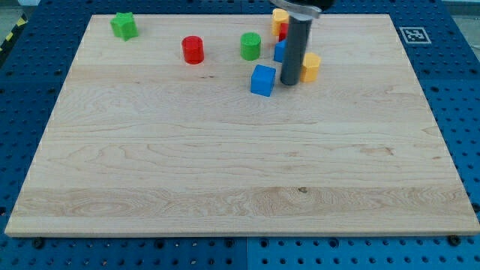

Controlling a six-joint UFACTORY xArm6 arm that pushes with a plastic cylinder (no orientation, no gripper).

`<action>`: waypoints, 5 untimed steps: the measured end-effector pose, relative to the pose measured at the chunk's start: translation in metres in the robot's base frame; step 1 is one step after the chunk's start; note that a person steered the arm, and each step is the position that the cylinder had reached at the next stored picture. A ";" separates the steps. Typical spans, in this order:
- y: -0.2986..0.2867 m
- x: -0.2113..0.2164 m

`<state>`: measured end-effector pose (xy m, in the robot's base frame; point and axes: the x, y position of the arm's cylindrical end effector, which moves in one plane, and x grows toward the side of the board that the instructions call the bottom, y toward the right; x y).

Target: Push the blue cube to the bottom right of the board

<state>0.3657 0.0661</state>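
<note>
No pincer fitted; my tip (289, 82) holds nothing, resting just right of the blue cube (262, 80), upper centre of the table (225, 187).

Cube appears light, rigid, prone to turn; press its upper-left face.

Yellow block (310, 67) and partly hidden blue block (279, 51) crowd the tip; diagonal path to bottom-right corner unobstructed.

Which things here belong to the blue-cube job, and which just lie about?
Job:
blue cube
my tip, just to the view's right of it
board

Lying about:
green star
red cylinder
green cylinder
yellow block
blocks partly hidden behind the rod
</note>
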 end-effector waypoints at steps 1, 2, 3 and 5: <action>-0.034 -0.014; -0.056 -0.012; -0.057 0.024; -0.057 0.040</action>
<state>0.4053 0.0089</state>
